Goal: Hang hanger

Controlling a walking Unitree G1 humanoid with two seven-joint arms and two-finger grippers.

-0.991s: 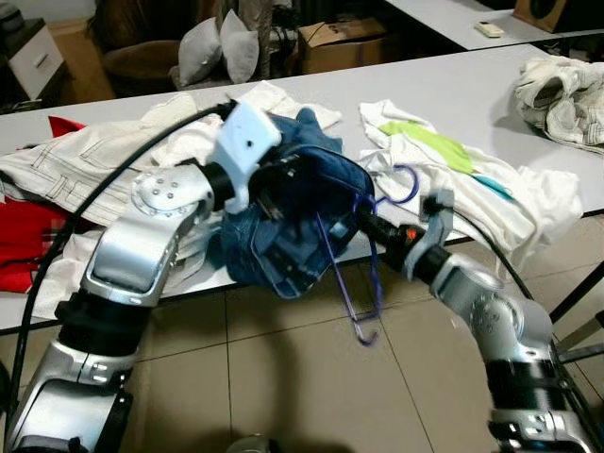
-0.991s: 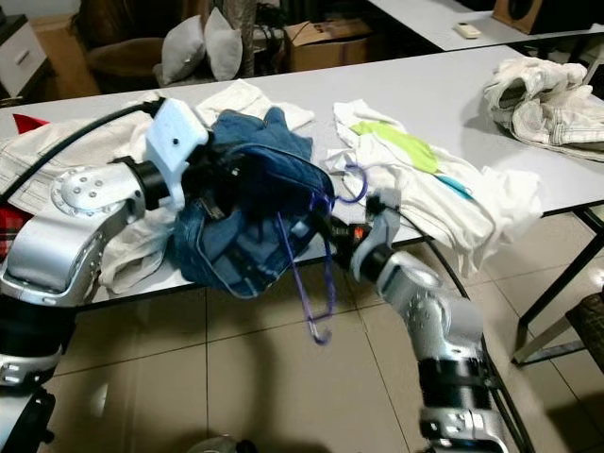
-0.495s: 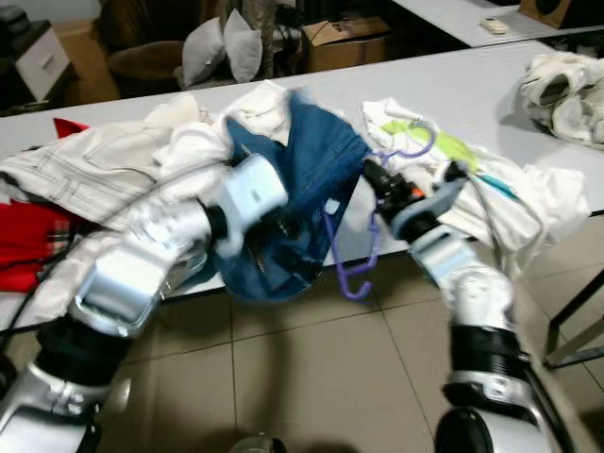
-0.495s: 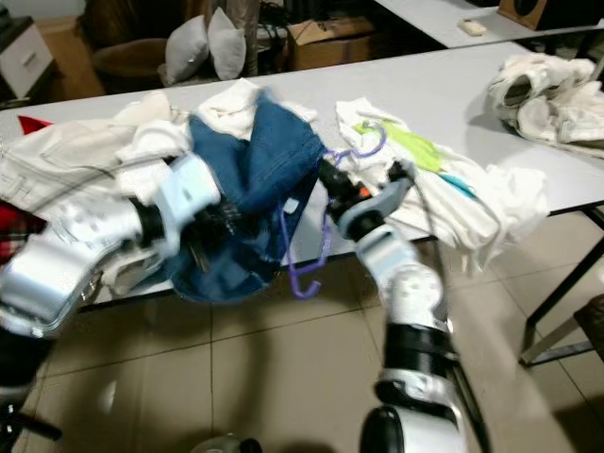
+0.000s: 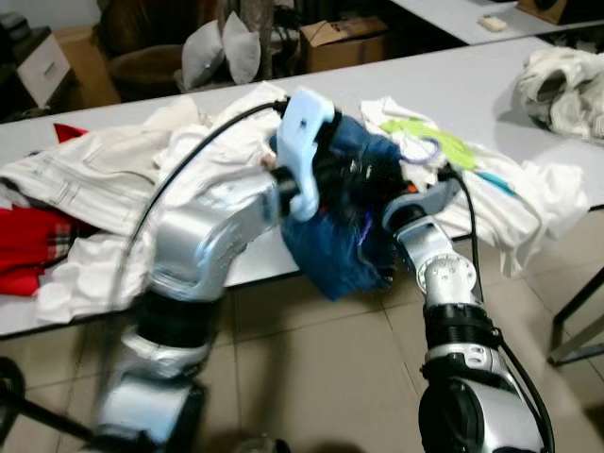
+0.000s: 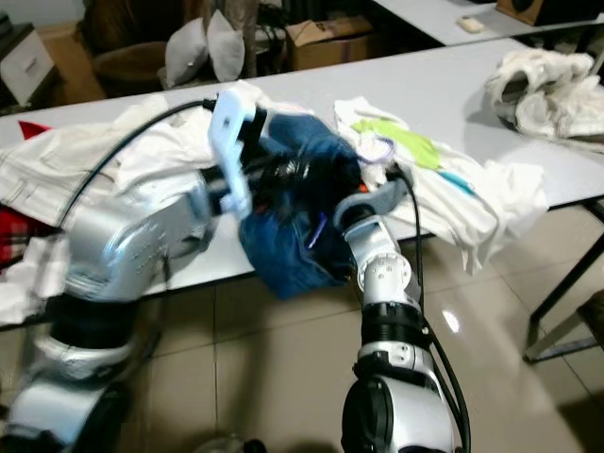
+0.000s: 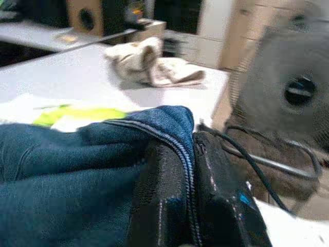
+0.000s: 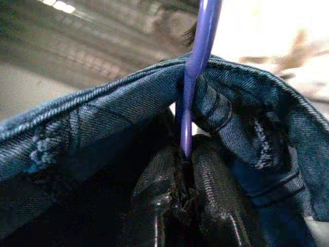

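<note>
Right wrist view shows our right gripper (image 8: 182, 177) pinching the purple hanger (image 8: 198, 62) inside the blue jeans (image 5: 330, 255); our left gripper (image 7: 187, 190) clamps the jeans' edge above the table (image 5: 472, 71).

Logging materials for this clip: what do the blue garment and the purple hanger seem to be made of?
The blue garment looks like denim: twill weave and stitched seams show. The purple hanger looks like smooth, glossy plastic or coated wire; which one is unclear. The right gripper pinches it; the left gripper clamps the denim edge.
</note>
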